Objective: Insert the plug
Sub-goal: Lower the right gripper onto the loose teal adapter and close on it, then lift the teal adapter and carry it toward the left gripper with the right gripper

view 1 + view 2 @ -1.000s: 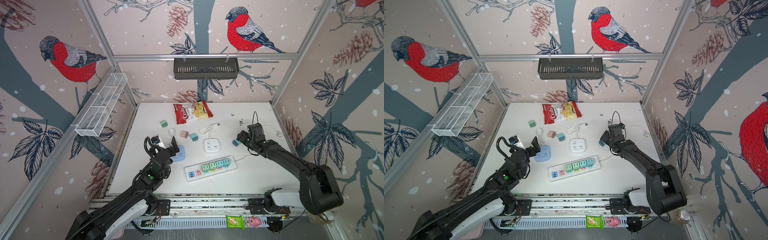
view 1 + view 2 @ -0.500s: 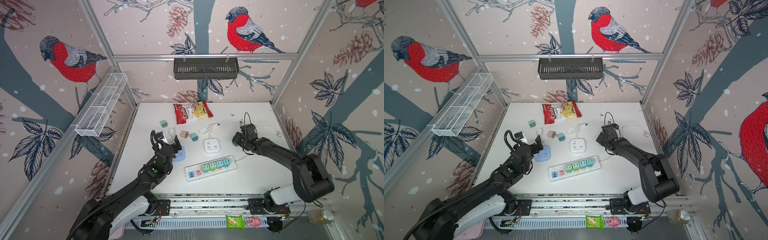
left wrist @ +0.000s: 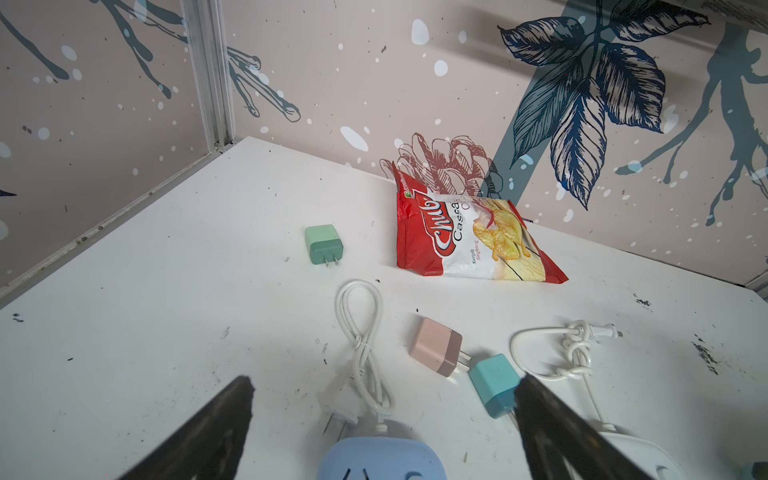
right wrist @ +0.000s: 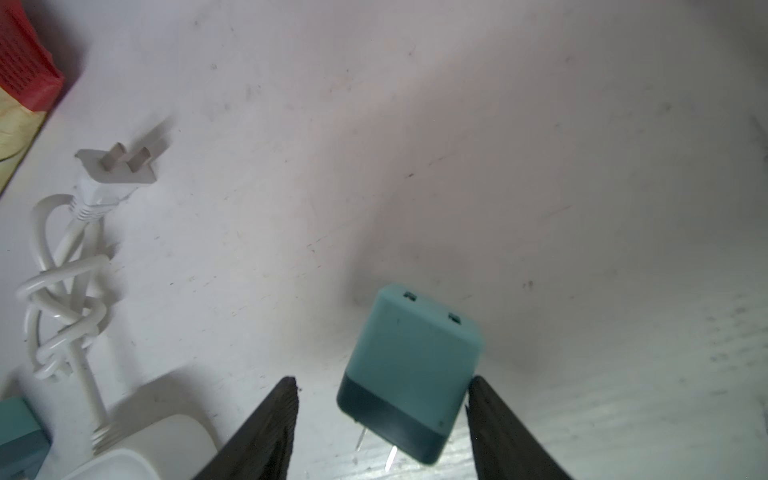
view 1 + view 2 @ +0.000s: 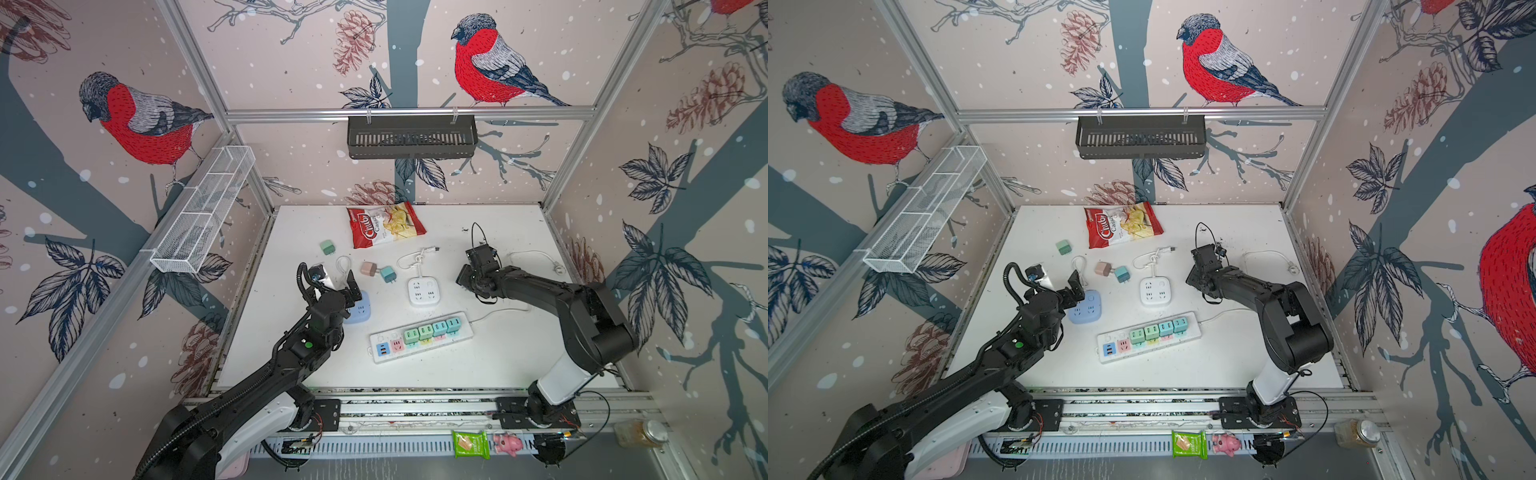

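Observation:
A teal plug (image 4: 411, 357) lies on the white table between the fingers of my right gripper (image 4: 383, 380). One finger touches its side and a gap remains at the other, so the gripper is open. In both top views this gripper (image 5: 466, 277) (image 5: 1196, 277) hides the plug. My left gripper (image 3: 384, 382) hangs wide open and empty above a round blue socket (image 3: 380, 459) (image 5: 360, 309). The long power strip (image 5: 419, 336) (image 5: 1148, 338) lies at the front, with several plugs in it.
Loose green (image 3: 323, 244), pink (image 3: 434, 351) and teal (image 3: 494, 384) plugs lie near the blue socket. A white square socket (image 5: 424, 291) with a knotted cord sits mid-table. A chips bag (image 5: 384, 224) lies at the back. Enclosure walls stand on three sides.
My right gripper has shifted left over the teal plug, covering it in the top views, and its jaws have narrowed. The left arm still hangs over the blue socket.

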`<state>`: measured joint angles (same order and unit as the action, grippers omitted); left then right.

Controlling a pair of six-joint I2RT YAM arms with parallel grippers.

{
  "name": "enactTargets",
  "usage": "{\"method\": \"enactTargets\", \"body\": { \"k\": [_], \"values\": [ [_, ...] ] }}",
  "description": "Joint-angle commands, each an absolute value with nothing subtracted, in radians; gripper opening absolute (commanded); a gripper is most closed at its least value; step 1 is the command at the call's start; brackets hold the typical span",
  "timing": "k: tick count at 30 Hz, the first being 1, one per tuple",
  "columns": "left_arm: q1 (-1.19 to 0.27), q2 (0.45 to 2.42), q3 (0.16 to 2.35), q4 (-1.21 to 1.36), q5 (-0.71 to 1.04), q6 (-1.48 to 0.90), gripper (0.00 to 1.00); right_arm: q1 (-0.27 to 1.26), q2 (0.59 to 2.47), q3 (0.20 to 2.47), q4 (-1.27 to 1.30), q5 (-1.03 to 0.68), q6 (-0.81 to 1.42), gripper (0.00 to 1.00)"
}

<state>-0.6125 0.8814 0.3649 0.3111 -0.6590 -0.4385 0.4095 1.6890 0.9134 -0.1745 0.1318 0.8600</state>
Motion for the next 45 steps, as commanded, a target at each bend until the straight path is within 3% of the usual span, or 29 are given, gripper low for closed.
{"method": "enactTargets", "body": {
  "k": [1, 34, 45],
  "values": [
    [-0.611, 0.881, 0.368, 0.334, -0.684, -0.452, 0.98, 0.411, 1.713, 0.930, -0.201, 0.156, 0.864, 0.66],
    [-0.612, 0.887, 0.378, 0.318, -0.677, -0.461, 0.98, 0.472, 1.858, 1.078, -0.354, 0.233, 0.865, 0.54],
    [-0.611, 0.895, 0.382, 0.314, -0.681, -0.470, 0.97, 0.481, 1.887, 1.095, -0.376, 0.235, 0.871, 0.44]
  ]
}}
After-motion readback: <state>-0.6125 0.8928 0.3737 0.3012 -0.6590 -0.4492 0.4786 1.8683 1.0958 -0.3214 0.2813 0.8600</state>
